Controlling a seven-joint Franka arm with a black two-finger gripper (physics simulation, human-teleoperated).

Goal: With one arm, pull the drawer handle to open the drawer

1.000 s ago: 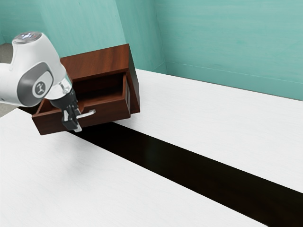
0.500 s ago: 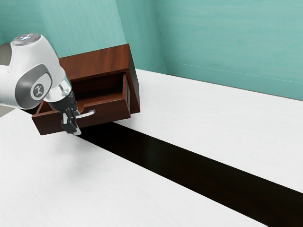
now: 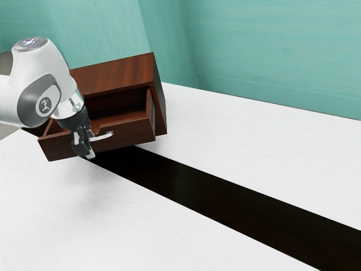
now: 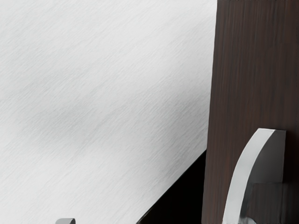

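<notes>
Drawer handle (image 3: 102, 135): silver bar on the drawer's front face, toward the exterior view's left. The jaws stand at its left end, touching it or just beside it.
Jaws: pointing down across the lower edge of the front face. I cannot tell whether they are spread, pressed together or pinching the bar.
Arm (image 3: 39, 84): white, entering from the exterior view's left, bent over the drawer's left part.
Drawer (image 3: 132, 131): dark brown wood, standing well out of the cabinet, its inside open from above.
Cabinet (image 3: 115, 74): same wood, at the far left part of the surface, close to the wall.
Surface (image 3: 237, 135): white, crossed by a black strip (image 3: 225, 197) that runs from under the drawer toward the exterior view's lower right.
Wall (image 3: 271, 39): teal, behind everything.
Done: the drawer is already open by a good part of its depth.
Left: I judge that little remains, at most a short final pull. The frames do not tell me whether the drawer has reached full travel.
Hidden: the contact between jaws and handle is too small to read. The drawer's left part is partly covered by the arm, and its inside is in shade.
Wrist view: a curved silver handle post (image 4: 247, 172) against dark wood, plus a small grey tip (image 4: 65, 220) at the edge that I cannot identify.
</notes>
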